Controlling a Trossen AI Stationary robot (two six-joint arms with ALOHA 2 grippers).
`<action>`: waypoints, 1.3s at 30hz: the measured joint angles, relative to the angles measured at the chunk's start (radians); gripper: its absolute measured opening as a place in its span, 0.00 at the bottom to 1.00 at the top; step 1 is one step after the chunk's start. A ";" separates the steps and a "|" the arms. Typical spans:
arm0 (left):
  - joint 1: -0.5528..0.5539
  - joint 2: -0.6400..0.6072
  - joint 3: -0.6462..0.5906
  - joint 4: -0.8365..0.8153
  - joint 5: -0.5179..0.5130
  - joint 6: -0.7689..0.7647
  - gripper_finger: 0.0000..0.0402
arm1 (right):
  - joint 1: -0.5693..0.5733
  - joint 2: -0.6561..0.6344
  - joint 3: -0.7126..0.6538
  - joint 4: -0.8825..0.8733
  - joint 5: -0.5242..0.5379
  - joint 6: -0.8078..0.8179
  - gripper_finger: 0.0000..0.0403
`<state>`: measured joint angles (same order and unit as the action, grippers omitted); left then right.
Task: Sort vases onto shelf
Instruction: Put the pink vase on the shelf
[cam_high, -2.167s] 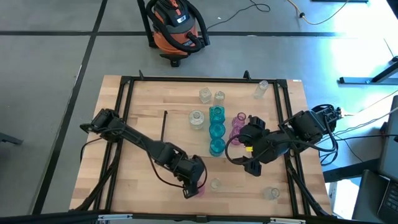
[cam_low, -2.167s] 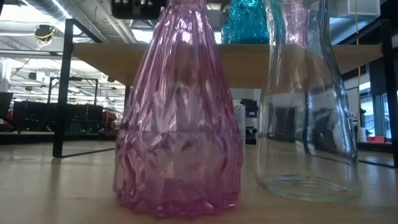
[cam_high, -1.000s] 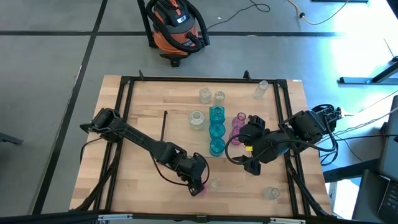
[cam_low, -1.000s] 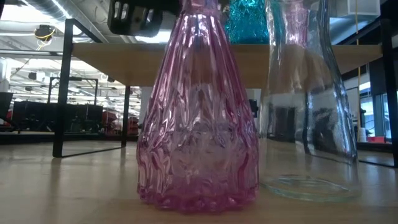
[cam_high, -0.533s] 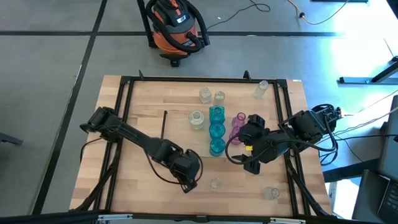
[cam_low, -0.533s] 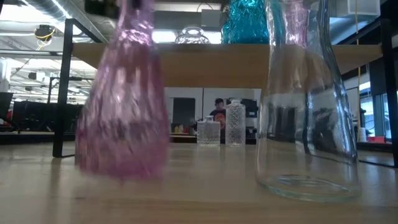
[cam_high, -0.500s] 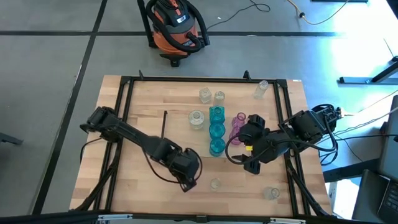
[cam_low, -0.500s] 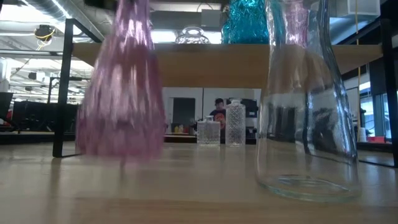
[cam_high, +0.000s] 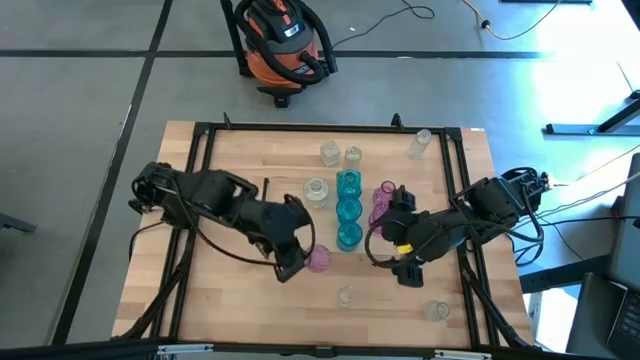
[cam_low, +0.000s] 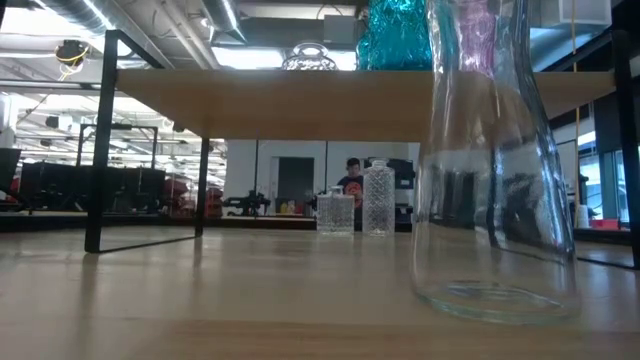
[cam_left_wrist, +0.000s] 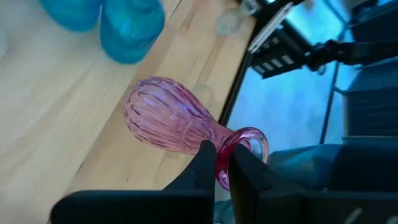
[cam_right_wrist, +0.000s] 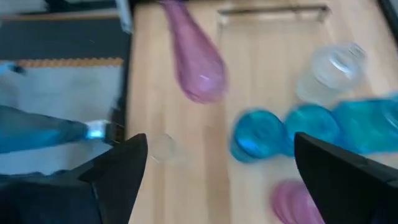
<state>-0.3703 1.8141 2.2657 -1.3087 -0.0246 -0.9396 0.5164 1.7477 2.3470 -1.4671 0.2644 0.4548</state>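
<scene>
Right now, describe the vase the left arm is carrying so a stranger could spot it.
Find the row of teal vases mid-table. Just left of its near end, the left gripper pinches a pink ribbed vase by its rim. It is the only vase tipped sideways.

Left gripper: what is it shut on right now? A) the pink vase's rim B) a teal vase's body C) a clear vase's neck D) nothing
A. In the left wrist view the left gripper has its fingers pinched on the rim of the ribbed pink vase, which hangs tilted above the shelf.
</scene>
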 joint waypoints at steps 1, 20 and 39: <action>0.004 0.000 0.019 -0.005 0.001 0.012 0.03 | -0.001 0.000 0.000 0.034 -0.017 -0.017 0.93; 0.084 -0.001 0.088 -0.010 0.129 0.281 0.03 | -0.219 0.152 0.000 0.299 -0.337 -0.088 0.93; 0.102 -0.029 0.091 -0.054 0.126 0.370 0.03 | -0.216 0.208 0.000 0.478 -0.281 -0.108 0.43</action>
<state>-0.2684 1.7847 2.3566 -1.3629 0.1015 -0.5701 0.3004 1.9557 2.3474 -0.9894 -0.0167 0.3463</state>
